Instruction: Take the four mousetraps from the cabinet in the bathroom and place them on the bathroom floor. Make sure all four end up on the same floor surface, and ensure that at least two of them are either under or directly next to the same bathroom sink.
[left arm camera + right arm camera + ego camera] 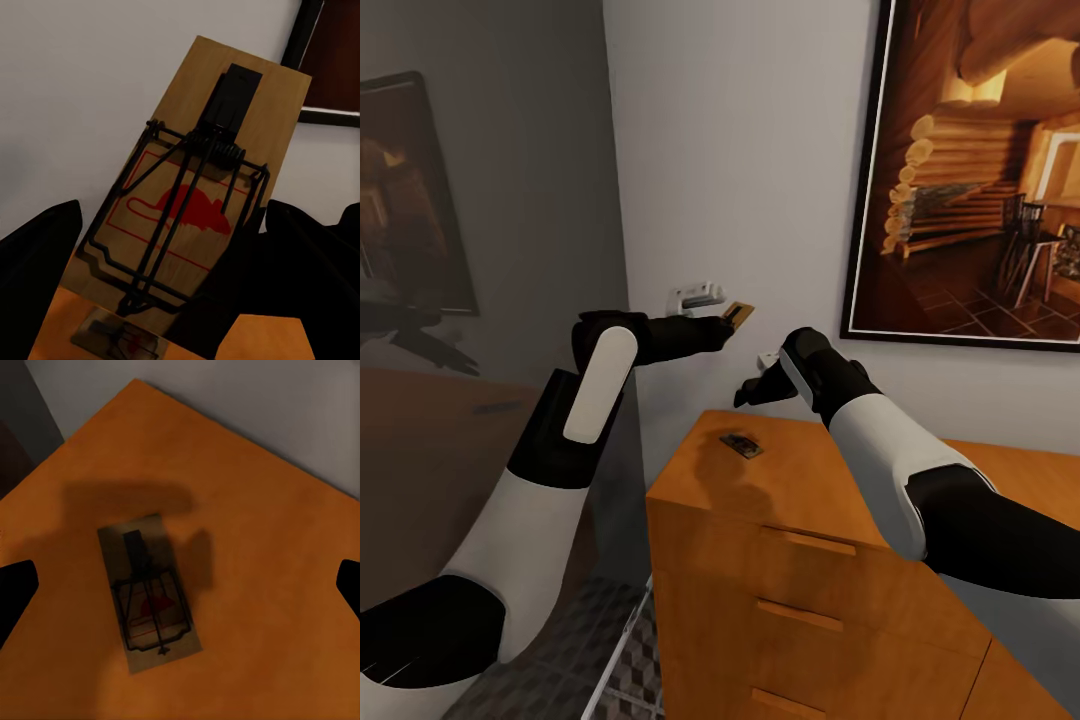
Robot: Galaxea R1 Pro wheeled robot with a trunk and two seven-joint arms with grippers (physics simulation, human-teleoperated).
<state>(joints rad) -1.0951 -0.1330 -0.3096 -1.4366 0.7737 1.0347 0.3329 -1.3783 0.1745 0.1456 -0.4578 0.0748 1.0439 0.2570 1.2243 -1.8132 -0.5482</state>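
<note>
My left gripper [726, 324] is shut on a tan mousetrap [739, 314], held up in the air by the wall above the cabinet's corner. In the left wrist view that mousetrap [196, 196] stands tilted between the dark fingers [39, 255], its red mouse print and wire spring facing the camera. A second mousetrap [741, 444] lies flat on the orange-brown cabinet [810, 520] near its back left corner. My right gripper [752, 388] hovers just above it, open; the trap [150, 594] lies below its spread fingertips [15, 594]. The bathroom sink is out of view.
A white fixture [696, 296] juts from the white wall behind the left gripper. A large framed cabin picture [970, 170] hangs above the cabinet. The cube-patterned bathroom floor [630, 660] shows left of the cabinet's drawer fronts [805, 612].
</note>
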